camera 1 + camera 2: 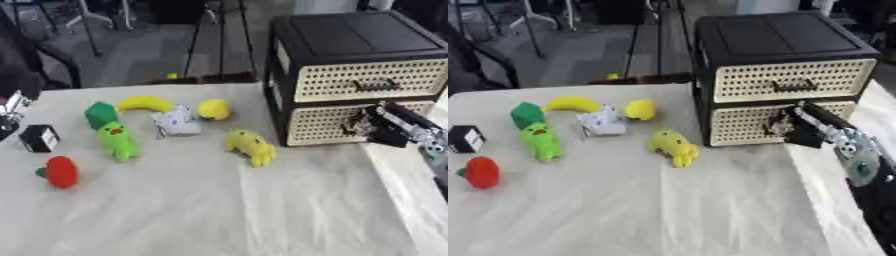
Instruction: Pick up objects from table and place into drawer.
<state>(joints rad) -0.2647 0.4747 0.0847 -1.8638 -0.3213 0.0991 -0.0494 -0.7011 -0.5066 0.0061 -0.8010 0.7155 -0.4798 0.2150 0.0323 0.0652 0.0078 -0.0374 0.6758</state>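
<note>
A black drawer unit (359, 35) with two cream perforated drawers stands at the back right; both look closed. My right hand (383, 130) comes in from the right, its fingers curled at the lower drawer's handle (779, 125). Loose on the table lie a banana (144, 103), a green block (101, 114), a green plush toy (118, 141), a white-grey thing (178, 122), a round yellow thing (213, 108), a yellow plush toy (252, 147) and a red fruit (60, 171). My left hand (9, 117) shows only partly at the left edge.
A small black cube (39, 138) sits near the left edge. A pale cloth (219, 210) covers the table. Beyond the far edge are a dark bench and chair legs on a grey floor.
</note>
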